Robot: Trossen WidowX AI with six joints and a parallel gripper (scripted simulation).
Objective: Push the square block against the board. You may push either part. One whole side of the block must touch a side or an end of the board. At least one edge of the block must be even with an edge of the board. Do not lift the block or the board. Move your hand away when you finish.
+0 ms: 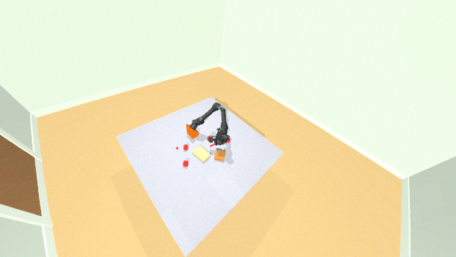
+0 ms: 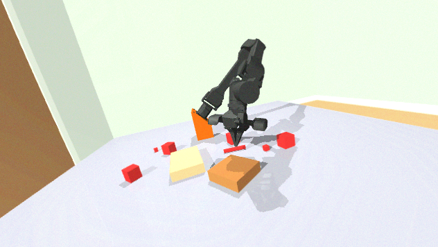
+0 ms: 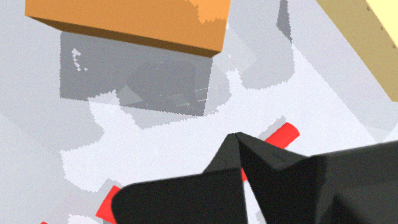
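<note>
The orange square block (image 1: 220,154) (image 2: 233,171) (image 3: 125,20) lies flat on the grey mat (image 2: 346,180). The cream board (image 1: 200,153) (image 2: 185,163) lies to its left in the top and exterior views, and its edge shows at the top right of the wrist view (image 3: 352,40). The two lie at an angle to each other, with only their near corners close together. My gripper (image 1: 216,143) (image 2: 237,143) (image 3: 234,139) is shut and empty. It points down, just above a thin red stick (image 2: 234,149) (image 3: 283,135), a little behind the block's far side and clear of it.
Red cubes lie scattered about: one (image 2: 285,139) right of the gripper, one (image 2: 132,173) left of the board, one (image 2: 168,148) behind the board, and tiny ones (image 2: 266,148) (image 2: 156,150). The arm's orange base wedge (image 2: 202,126) stands behind the board.
</note>
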